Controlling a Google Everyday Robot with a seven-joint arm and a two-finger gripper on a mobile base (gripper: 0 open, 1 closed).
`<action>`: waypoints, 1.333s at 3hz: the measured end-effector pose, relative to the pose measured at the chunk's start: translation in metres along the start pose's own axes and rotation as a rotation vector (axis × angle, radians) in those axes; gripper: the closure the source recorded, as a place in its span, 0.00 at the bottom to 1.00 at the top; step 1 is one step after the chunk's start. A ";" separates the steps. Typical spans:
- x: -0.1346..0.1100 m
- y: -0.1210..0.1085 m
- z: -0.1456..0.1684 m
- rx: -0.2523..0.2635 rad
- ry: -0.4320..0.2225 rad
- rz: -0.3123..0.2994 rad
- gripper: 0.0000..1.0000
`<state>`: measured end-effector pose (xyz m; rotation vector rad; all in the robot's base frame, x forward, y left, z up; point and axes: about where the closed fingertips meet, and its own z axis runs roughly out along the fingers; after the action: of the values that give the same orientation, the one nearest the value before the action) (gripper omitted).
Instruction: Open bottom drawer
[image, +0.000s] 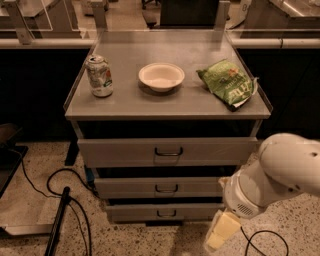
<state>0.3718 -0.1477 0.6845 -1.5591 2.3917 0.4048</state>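
The bottom drawer (135, 213) is sitting lowest in the grey metal cabinet, just above the speckled floor (150, 245). Its flat front is the narrowest of the three, and it is carrying a small dark loop handle (166, 213) at its middle. A dark strip is separating it from the middle drawer (125, 188), and another is lying under the wide top drawer (115, 151).

The hand (221, 233) is hanging low at the cabinet's right front corner, just beside the right end of the bottom drawer and clear of its handle. It is showing as pale, blocky, cream-coloured pieces pointing down toward the floor, but whether it is apart or together I cannot tell. The smooth, rounded white arm (280, 175) is bulging in from the right edge of the view.

Open floor is lying in front of the drawer fronts. Black cables (75, 200) are looping at the left beside a dark pole (57, 225), and a thin cable (265, 245) is curling under the arm at the right.

The counter (165, 113) is presenting a flat, matte grey top with a thin front lip. A cylindrical drink can (100, 76) is standing upright near its left edge, a shallow round off-white bowl (161, 76) is resting at the centre, and a crinkled green snack bag (227, 84) is lying flat near the right edge. All three are sitting apart from one another.
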 end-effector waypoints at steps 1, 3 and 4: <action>0.008 -0.020 0.055 0.013 -0.049 0.015 0.00; 0.017 -0.035 0.105 -0.036 -0.122 0.054 0.00; 0.028 -0.031 0.139 -0.042 -0.094 0.087 0.00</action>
<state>0.3978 -0.1319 0.5427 -1.4233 2.3993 0.5370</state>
